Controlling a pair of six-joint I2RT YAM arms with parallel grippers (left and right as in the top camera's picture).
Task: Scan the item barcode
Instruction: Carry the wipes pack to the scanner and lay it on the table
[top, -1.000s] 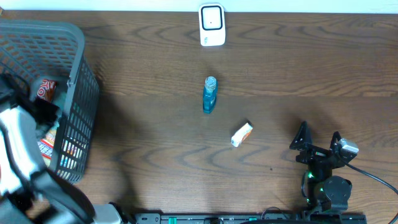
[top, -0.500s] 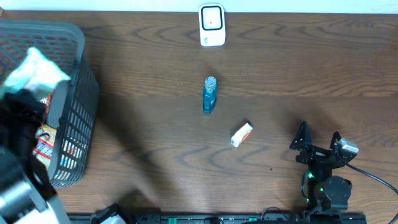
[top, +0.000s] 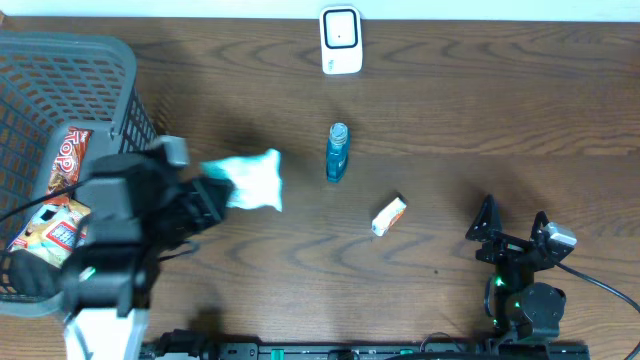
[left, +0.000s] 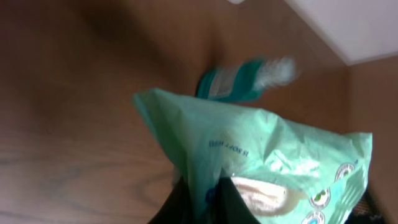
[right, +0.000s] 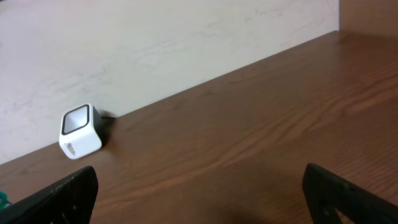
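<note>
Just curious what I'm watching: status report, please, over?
Left tool shut on green packet, held outside the basket. Right tool open, empty. Blue bottle near the packet, toward the scanner; may crowd the path.

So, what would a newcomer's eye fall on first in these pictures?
The left gripper, shut on a pale green packet, holds it over the table between the grey basket and the blue bottle at the centre. The white scanner stands at the far edge; the right gripper rests open at the near right.
</note>
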